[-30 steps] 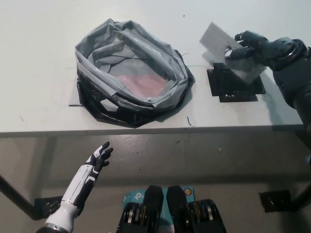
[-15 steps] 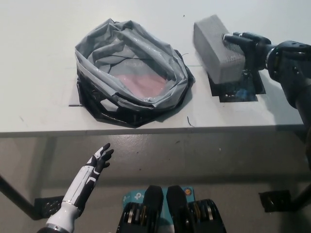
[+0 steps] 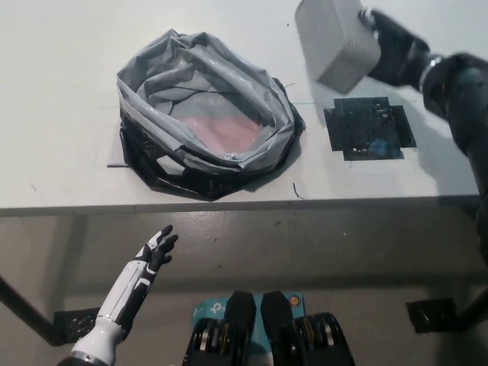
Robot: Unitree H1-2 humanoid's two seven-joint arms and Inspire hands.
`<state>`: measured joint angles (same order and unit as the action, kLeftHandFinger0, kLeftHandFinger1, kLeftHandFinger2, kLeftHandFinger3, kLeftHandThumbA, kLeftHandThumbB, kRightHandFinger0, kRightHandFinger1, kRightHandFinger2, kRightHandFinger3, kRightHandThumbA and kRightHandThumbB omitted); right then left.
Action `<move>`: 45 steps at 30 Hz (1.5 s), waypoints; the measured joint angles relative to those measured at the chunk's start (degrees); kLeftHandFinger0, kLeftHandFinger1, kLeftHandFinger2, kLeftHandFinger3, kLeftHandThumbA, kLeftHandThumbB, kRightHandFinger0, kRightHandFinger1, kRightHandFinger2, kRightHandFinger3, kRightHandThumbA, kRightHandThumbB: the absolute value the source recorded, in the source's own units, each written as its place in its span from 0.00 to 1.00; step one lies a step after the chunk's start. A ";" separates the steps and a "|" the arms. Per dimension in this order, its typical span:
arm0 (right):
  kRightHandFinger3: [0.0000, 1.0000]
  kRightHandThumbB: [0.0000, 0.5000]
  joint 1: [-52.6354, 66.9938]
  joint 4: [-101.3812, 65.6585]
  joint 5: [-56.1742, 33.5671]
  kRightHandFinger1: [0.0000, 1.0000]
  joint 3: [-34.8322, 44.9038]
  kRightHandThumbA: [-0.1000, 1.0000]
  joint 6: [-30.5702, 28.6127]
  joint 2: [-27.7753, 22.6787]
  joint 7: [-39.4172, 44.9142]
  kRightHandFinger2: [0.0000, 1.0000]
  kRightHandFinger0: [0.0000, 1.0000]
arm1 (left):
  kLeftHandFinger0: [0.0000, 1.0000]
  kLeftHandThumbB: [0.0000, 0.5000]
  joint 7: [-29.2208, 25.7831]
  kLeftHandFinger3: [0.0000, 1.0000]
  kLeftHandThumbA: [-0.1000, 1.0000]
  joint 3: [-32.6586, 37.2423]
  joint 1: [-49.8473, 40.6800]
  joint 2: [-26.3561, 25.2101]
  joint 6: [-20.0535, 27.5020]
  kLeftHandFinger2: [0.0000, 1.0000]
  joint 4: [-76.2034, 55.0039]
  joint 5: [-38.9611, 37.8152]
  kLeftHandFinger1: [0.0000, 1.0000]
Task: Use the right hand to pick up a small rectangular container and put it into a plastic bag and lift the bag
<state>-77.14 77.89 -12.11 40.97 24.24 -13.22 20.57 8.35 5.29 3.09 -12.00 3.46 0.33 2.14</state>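
High above the table's far right, the small grey rectangular container (image 3: pixel 336 40) hangs clear of the surface, gripped at its right end by the black right hand (image 3: pixel 393 47), whose fingers are wrapped onto that end face. It looks stiff and boxy, probably light, with matte sides that should not slip easily; a hold across its short end or narrow sides seems the sensible grasp. Below it lies a black mat (image 3: pixel 369 132) on the white table (image 3: pixel 61 99), now bare. To the left, well apart from the container, the grey plastic bag (image 3: pixel 204 114) sits with its mouth open, something pinkish inside. The white left hand (image 3: pixel 155 249) rests below the table edge, released and holding nothing.
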 measured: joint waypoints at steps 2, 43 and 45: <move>0.72 0.29 -1.87 -1.28 -1.69 0.14 0.36 0.00 0.52 0.32 0.11 0.73 0.00 | 1.00 0.70 0.00 1.00 1.00 0.04 0.00 -0.04 0.00 1.00 -0.01 0.01 1.00; 1.00 0.36 -5.36 -5.35 -7.20 0.14 -24.03 0.00 2.41 17.14 -1.52 0.61 0.00 | 1.00 0.70 2.65 1.00 1.00 0.81 0.19 -0.95 -0.61 1.00 -0.49 0.50 1.00; 1.00 0.37 -4.88 -4.71 -5.96 0.14 -26.65 0.00 2.37 17.04 -1.50 0.60 0.00 | 1.00 0.69 2.78 1.00 1.00 0.81 0.34 -0.94 -0.90 1.00 -0.51 0.53 1.00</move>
<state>-82.02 73.18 -18.08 14.31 26.61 3.82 19.07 11.13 6.10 3.43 -12.94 2.56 -0.18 2.68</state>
